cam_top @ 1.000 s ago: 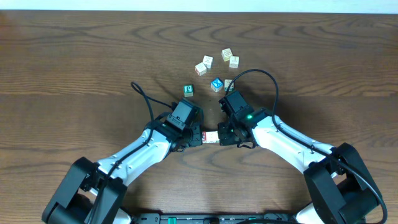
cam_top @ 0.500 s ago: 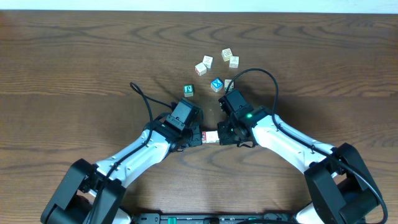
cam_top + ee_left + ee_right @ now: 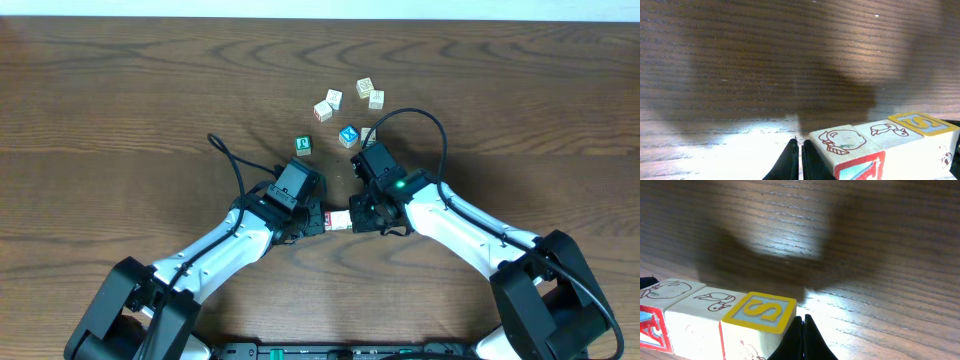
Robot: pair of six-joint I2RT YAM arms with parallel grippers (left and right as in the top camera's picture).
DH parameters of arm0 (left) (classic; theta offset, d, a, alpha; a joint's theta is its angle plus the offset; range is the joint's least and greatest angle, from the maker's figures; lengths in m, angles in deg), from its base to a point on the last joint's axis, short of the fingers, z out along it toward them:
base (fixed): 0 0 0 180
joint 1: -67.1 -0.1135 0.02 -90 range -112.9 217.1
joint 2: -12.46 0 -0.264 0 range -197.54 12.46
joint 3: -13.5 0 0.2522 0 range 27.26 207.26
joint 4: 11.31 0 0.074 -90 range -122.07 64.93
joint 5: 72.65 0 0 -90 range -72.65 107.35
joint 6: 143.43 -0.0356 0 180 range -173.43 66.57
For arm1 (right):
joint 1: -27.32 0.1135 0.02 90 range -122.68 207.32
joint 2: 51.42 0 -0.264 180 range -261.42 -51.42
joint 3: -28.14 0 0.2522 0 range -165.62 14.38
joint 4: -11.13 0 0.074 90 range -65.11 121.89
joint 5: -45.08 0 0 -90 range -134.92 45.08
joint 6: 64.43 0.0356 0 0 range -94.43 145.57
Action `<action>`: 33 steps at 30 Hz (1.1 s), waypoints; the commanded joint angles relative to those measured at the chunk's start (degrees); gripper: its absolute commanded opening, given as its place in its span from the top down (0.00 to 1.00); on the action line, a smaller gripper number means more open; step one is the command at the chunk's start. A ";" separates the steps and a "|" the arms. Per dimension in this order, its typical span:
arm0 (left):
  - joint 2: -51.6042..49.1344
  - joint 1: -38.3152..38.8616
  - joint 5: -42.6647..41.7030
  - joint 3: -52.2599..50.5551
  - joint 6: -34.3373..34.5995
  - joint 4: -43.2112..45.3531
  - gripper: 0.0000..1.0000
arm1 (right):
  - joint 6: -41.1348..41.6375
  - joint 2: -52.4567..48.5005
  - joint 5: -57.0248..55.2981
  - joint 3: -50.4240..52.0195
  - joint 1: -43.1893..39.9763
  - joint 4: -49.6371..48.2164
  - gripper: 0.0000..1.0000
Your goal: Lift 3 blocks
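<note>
**Holding arrangement.** Three small wooden alphabet cubes [image 3: 340,221] lie end to end in one row at centre frame overhead, between the two arms.
- The left gripper [image 3: 799,150] is fully closed on nothing, its tips set against the red-faced cube [image 3: 847,152].
- The right gripper [image 3: 801,327] is likewise closed on nothing and presses the cube with a yellow-framed S [image 3: 762,311].
- The cream cube with a line-drawn bird [image 3: 707,304] is trapped between them.

**Judgement.** End pressure alone holds the row. The detached shadow on the dark wood-grain table [image 3: 740,60] suggests the row hangs clear.

**Loose, upper centre overhead.** A green-faced cube [image 3: 303,145], a blue-faced cube [image 3: 348,135] and four pale cubes [image 3: 334,98].

**Not verifiable.**
- The cubes' undersides are cut off at the lower edge of each wrist view.
- A further cube [image 3: 368,134] is half hidden behind the right arm.
</note>
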 commanded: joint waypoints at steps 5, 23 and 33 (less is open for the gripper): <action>2.36 2.14 -10.23 4.42 0.61 2.86 0.93 | -1.40 2.69 14.45 -2.69 4.74 -1.73 0.99; 5.35 2.14 -10.19 4.44 0.61 2.84 0.93 | -1.77 4.42 13.20 -2.69 4.76 -1.20 0.99; 5.35 2.14 -10.21 4.61 0.61 2.67 0.93 | -1.77 4.44 13.20 -2.73 4.74 -1.09 0.99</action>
